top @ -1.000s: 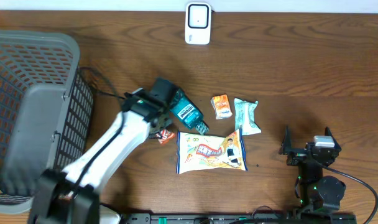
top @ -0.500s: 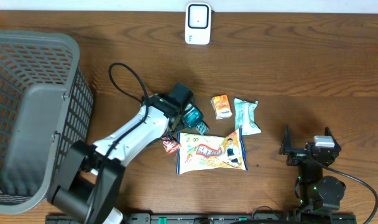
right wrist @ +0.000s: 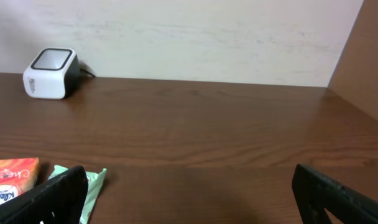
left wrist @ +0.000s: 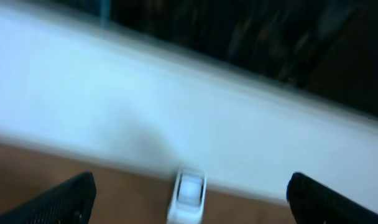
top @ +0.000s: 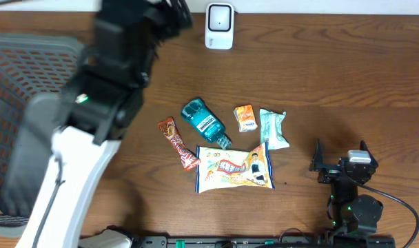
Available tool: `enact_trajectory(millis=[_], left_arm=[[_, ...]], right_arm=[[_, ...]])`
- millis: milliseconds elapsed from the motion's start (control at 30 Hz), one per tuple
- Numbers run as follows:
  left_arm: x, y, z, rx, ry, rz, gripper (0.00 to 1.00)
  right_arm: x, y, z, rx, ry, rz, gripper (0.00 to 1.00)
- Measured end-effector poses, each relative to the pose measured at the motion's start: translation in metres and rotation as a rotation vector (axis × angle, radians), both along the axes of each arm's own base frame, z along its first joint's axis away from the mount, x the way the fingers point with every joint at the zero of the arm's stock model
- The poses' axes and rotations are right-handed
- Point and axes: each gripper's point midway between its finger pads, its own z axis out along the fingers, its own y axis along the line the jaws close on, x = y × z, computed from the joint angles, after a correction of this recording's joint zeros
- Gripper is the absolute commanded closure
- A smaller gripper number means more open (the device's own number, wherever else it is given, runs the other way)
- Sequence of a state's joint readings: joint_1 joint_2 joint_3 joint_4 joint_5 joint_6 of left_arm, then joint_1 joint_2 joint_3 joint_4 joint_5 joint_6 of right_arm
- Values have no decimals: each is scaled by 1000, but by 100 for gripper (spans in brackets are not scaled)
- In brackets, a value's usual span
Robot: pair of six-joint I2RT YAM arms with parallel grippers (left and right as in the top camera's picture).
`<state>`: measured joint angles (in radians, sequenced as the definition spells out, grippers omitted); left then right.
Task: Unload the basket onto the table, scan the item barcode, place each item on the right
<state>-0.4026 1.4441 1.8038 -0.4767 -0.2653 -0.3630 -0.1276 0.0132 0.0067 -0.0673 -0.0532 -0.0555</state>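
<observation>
Several items lie mid-table in the overhead view: a teal bottle (top: 204, 124), a red snack bar (top: 178, 143), a small orange box (top: 245, 118), a mint-green packet (top: 273, 129) and a large snack bag (top: 233, 167). The white scanner (top: 219, 26) stands at the back edge. My left arm (top: 116, 65) is raised high and blurred. In the left wrist view, my left gripper (left wrist: 192, 190) is open and empty, facing the scanner (left wrist: 189, 193). My right gripper (top: 340, 167) rests at the front right, open with nothing between its fingers (right wrist: 341, 199).
A grey mesh basket (top: 16, 76) fills the left side, partly hidden by the raised left arm. A pale wall runs behind the scanner (right wrist: 50, 64). In the right wrist view, the orange box (right wrist: 12, 180) and green packet (right wrist: 92, 183) lie at the lower left.
My left gripper was shut low beside the teal bottle and red bar. It has opened, and the arm has swung up and back toward the scanner. The red bar now lies uncovered.
</observation>
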Motion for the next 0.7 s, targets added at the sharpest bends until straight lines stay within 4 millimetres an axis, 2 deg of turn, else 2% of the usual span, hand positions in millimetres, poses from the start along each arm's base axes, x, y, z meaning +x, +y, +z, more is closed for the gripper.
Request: enact_trajectory(millis=[67,133,200,333,533,700], left_arm=[[-18,9,52,70,-150,-11,2],[-32,15,70,168,-203,-19,2],[-40,19,70,271,-199,-30,2],[-45,21,52,469,-136,-67,2],[-51,23,35,585,-107,-93,2],[-87,38,37,582,-160,-79,2]], right_arm=[[0,0,0,0,0,0,1],[0,0,0,0,0,0,1],[0,0,0,0,0,0,1],[0,0,0,0,0,0,1],[0,0,0,0,0,0,1],[0,0,0,0,0,0,1]])
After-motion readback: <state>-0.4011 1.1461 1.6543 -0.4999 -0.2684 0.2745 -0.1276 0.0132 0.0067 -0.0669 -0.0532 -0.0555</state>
